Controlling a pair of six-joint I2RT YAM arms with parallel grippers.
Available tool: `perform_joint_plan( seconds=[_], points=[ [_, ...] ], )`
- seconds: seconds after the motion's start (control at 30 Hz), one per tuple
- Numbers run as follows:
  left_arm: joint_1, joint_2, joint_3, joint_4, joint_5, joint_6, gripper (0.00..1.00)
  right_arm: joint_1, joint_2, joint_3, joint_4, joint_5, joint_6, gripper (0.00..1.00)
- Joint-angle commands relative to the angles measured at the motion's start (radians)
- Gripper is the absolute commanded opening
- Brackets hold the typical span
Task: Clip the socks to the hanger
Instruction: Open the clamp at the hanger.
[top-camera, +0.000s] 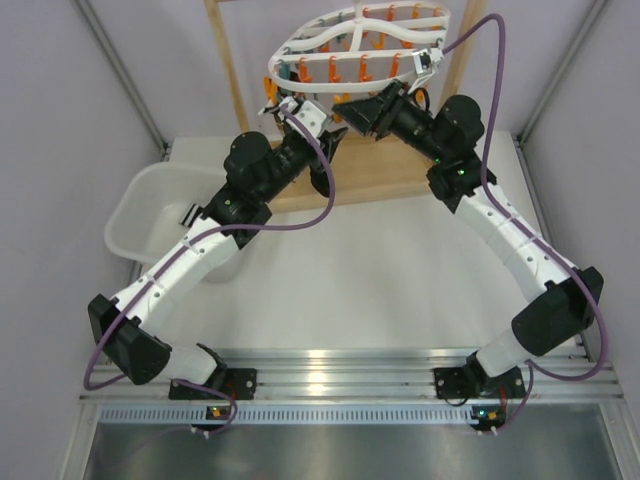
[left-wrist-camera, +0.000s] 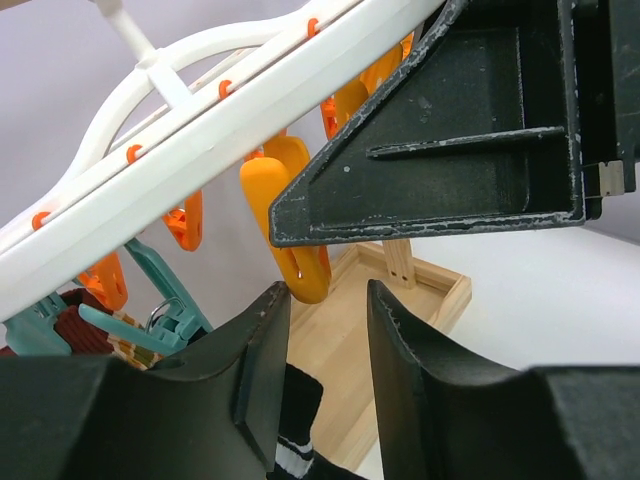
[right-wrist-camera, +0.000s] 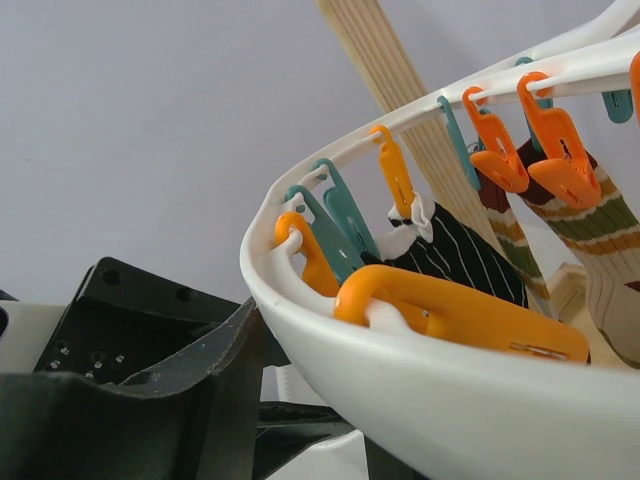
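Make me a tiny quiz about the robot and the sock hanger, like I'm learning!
1. What two colours are the pegs on the hanger?
2. True or false: no sock is clipped on yet.
3. The white tub sits on which arm's side? A left, B right.
Key: 1 orange and teal. 2 false, a striped sock hangs from an orange peg. 3 A.
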Motion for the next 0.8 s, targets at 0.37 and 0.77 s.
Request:
perform_joint_plan(
  seconds=[0.37, 0.77],
  points=[
    [-0.011, 0.033, 0.072, 0.075, -0.011, -0.079, 0.40, -0.013, -0.012, -0.020, 0.096, -0.024, 0.066, 0.00],
    [-0.012, 0.038, 0.077, 0.097, 0.034, -0.088, 0.00, -0.026, -0.020, -0.029, 0.107, -0.010, 0.084, 0.02]
  ],
)
